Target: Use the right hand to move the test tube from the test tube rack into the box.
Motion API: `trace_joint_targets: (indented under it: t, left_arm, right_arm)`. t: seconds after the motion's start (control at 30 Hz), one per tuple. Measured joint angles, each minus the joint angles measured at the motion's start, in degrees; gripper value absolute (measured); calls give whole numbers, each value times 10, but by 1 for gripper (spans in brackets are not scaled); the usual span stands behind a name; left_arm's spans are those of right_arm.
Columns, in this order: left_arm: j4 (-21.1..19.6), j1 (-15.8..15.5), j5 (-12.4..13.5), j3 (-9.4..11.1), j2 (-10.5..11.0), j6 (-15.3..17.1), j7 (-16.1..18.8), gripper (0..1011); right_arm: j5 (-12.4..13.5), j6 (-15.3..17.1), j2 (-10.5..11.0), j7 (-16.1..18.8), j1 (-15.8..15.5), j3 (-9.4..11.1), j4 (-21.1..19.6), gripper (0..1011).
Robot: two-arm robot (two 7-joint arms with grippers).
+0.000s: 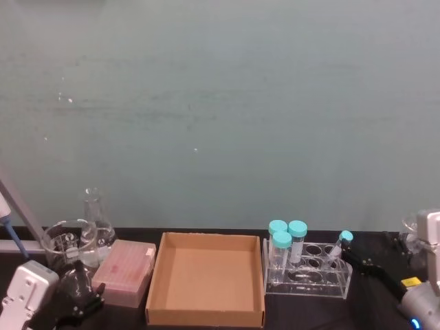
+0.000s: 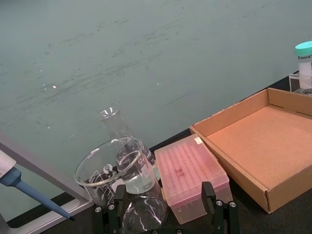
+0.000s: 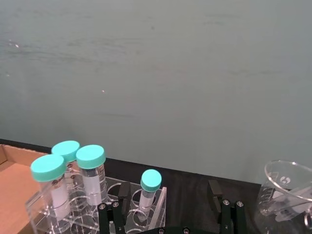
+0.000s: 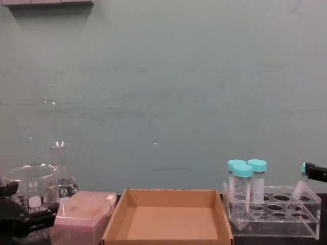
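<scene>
Nothing had reached the box: the tube leaned in the rack, our right gripper open and empty just short of it; left gripper parked, open.

Lower centre of the head view, the box is plain brown cardboard, matt and a touch fibrous. Right of it the test tube rack gleams: clear, glossy acrylic. The test tube is smooth clear plastic under a teal plastic cap. Lower left, the pink box is cloudy translucent plastic, and the beaker and flask are shiny glass. The right hand shows matt black fingers.
</scene>
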Motion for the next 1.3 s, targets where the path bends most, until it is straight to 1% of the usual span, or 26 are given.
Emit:
trace_joint_targets:
  t: [0.03,0.13,0.23,0.37,0.47,0.73,1.07,1.3]
  left_arm:
    - [0,0,0,0,0,0,0,1000]
    - [0,0,0,0,0,0,0,1000]
    - [0,0,0,0,0,0,0,1000]
    - [0,0,0,0,0,0,0,1000]
    - [0,0,0,0,0,0,0,1000]
    - [0,0,0,0,0,0,0,1000]
    - [0,0,0,0,0,0,0,1000]
    - [0,0,0,0,0,0,0,1000]
  right_arm:
    - [0,0,0,0,0,0,0,1000]
    - [0,6,-14,7,17,1,27,1000]
    - [-3,6,-23,14,27,1,42,1000]
    - [-7,5,-29,21,34,1,54,1000]
    - [-14,0,-38,28,44,1,71,1000]
    - [-27,-7,-51,42,57,4,95,1000]
    - [-40,-5,-60,51,64,9,105,1000]
    - [-40,-5,-60,51,64,9,106,1000]
